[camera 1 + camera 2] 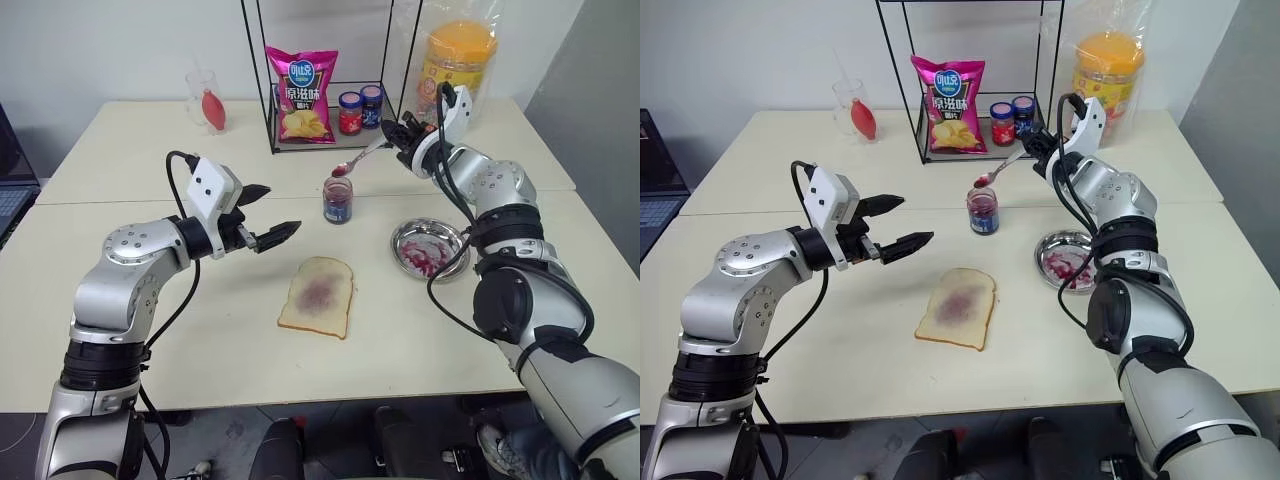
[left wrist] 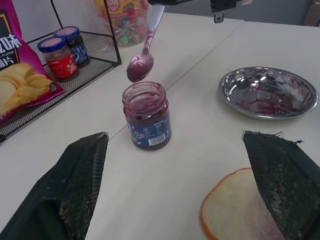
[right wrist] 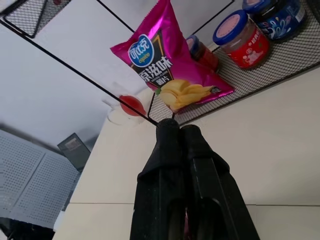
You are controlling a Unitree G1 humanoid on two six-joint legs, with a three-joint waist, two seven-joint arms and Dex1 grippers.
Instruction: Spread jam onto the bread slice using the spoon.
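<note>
bread slice (image 1: 317,297): white, tan crust, purple stain | jam (image 1: 338,204): dark red-purple | spoon (image 1: 358,160): silver | chip bag (image 1: 301,94): pink

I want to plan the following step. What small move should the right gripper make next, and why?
Probably carry the spoon from above the jam jar toward the bread slice and lower its bowl onto it. The right gripper is shut on the handle, the bowl hangs just over the open jar with jam on it, and the bread carries only a faint purple stain at its middle.
</note>
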